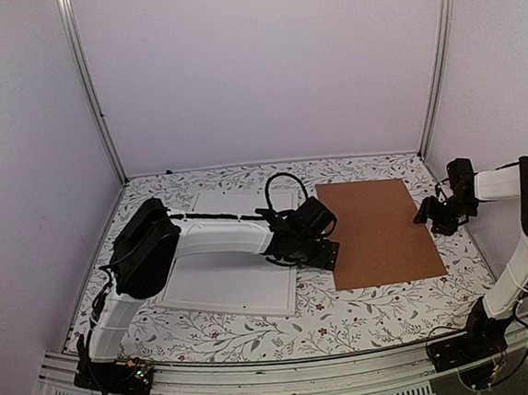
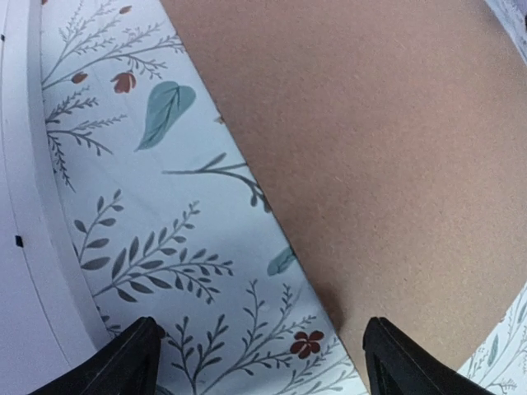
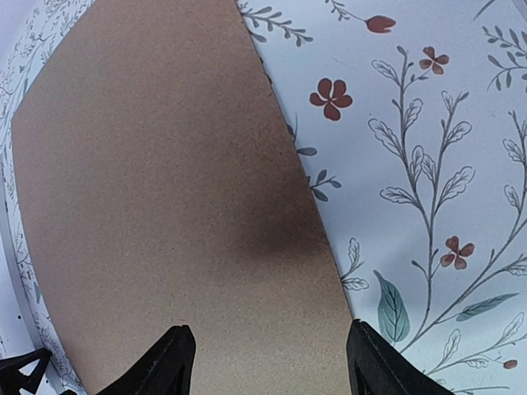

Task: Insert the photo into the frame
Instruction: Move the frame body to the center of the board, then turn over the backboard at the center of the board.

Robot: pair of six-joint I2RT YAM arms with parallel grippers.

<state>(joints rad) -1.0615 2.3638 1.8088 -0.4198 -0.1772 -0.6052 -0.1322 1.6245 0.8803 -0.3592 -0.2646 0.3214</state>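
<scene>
The frame is a flat white rectangle with a narrow raised rim, lying left of centre under my left arm. The white area just behind the arm is the far part of the frame. No landscape picture shows, and the arm crosses over the middle of the frame. My left gripper is open and empty, low over the left edge of the brown backing panel; its jaws straddle that edge. My right gripper is open and empty over the panel's right edge.
The floral tablecloth covers the table. The brown panel lies right of centre between the two grippers. A white strip runs along the left of the left wrist view. White walls and metal posts enclose the table.
</scene>
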